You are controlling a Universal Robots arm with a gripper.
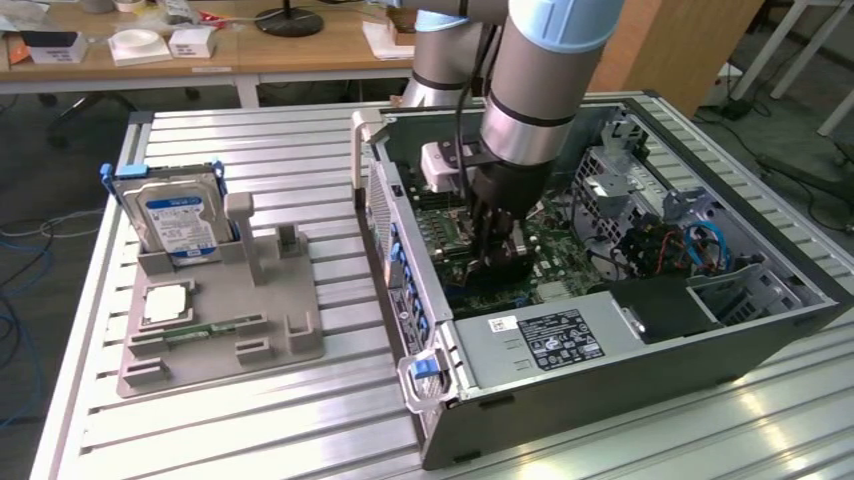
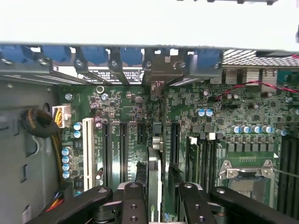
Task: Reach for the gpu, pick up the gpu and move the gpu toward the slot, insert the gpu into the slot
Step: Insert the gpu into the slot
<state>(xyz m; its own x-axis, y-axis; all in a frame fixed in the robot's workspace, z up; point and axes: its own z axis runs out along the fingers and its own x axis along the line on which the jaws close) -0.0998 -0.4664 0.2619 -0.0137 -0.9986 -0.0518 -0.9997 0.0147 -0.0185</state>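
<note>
Jaws [image 2: 158, 198] part open around the gpu [image 2: 153, 175], edge-on, upright, low over the motherboard [image 2: 135, 107] inside the open computer case [image 1: 627, 350]. Hard drive [image 1: 174, 215] sits on the bench [image 1: 267, 410].

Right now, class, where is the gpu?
The gpu stands edge-on between the tool's fingers, low inside the case, over the motherboard's black slots.

Black gripper [image 2: 156, 205], green motherboard [image 2: 187, 112] dotted with blue capacitors, white slot strip [image 2: 87, 151], dark grey computer case [image 1: 641, 370], silver hard drive [image 1: 174, 215] with blue label, grey holder [image 1: 220, 320]
</note>
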